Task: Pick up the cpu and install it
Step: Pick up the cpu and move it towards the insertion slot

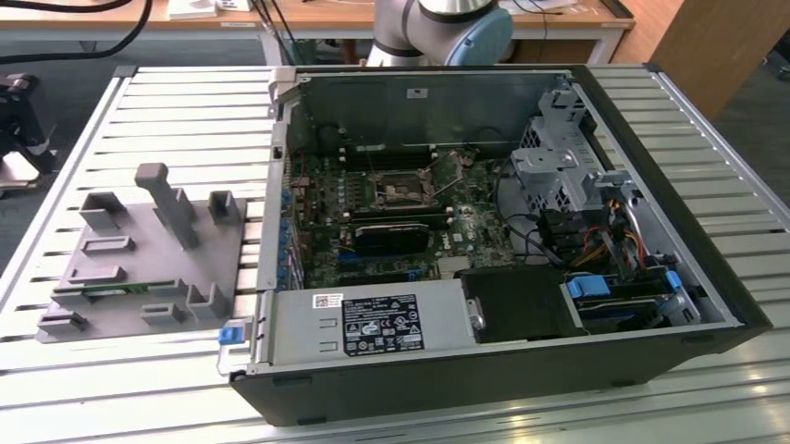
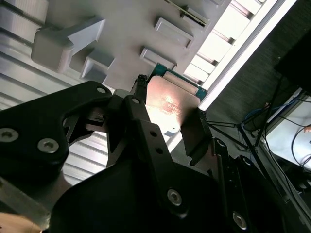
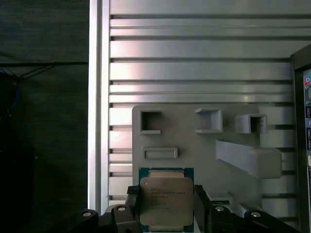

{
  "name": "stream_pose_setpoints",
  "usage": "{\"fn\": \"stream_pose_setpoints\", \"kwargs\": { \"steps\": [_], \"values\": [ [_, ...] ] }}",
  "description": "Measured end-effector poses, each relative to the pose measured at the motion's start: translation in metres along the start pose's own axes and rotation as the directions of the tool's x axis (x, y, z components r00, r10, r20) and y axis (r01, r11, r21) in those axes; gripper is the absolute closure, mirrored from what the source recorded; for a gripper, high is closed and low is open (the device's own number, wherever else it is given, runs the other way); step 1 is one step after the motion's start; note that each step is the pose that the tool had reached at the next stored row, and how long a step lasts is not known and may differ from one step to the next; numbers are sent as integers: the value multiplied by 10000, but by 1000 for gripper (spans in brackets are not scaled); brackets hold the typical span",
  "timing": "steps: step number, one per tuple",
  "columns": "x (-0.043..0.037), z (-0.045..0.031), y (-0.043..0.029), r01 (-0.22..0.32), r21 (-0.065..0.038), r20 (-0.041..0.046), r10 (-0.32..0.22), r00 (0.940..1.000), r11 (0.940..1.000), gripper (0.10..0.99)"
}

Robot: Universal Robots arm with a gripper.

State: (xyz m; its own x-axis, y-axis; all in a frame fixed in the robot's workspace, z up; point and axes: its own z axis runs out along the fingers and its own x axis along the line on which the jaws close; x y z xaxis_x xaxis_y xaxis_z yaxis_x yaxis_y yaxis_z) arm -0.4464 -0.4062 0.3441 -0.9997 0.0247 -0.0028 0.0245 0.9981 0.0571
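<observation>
The cpu (image 3: 166, 200) is a flat square chip with a silver metal top and a green rim, and my gripper (image 3: 166, 209) is shut on it. Black fingers (image 3: 133, 206) press on two opposite edges. In the second wrist view the cpu (image 2: 170, 103) shows from below, between the same fingers (image 2: 194, 136) of the gripper (image 2: 167, 121). It hangs well above the grey holder fixture (image 3: 194, 145). In the exterior view the motherboard's open socket (image 1: 401, 192) sits inside the computer case (image 1: 494, 370).
The grey fixture (image 1: 136, 259) with posts and pockets lies on the slatted metal table (image 1: 185, 102) at the exterior view's left, with a green stick (image 1: 105, 289) in it. The case holds a power supply (image 1: 370, 324), drive cages (image 1: 556, 171) and cables. The arm's base (image 1: 438, 28) stands behind the case.
</observation>
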Motion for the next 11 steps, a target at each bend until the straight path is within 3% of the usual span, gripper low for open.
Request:
{"fn": "stream_pose_setpoints", "kwargs": {
  "steps": [11],
  "values": [
    [0,-154,15,-26,0,1,26,10000,10000,553]
  ]
}}
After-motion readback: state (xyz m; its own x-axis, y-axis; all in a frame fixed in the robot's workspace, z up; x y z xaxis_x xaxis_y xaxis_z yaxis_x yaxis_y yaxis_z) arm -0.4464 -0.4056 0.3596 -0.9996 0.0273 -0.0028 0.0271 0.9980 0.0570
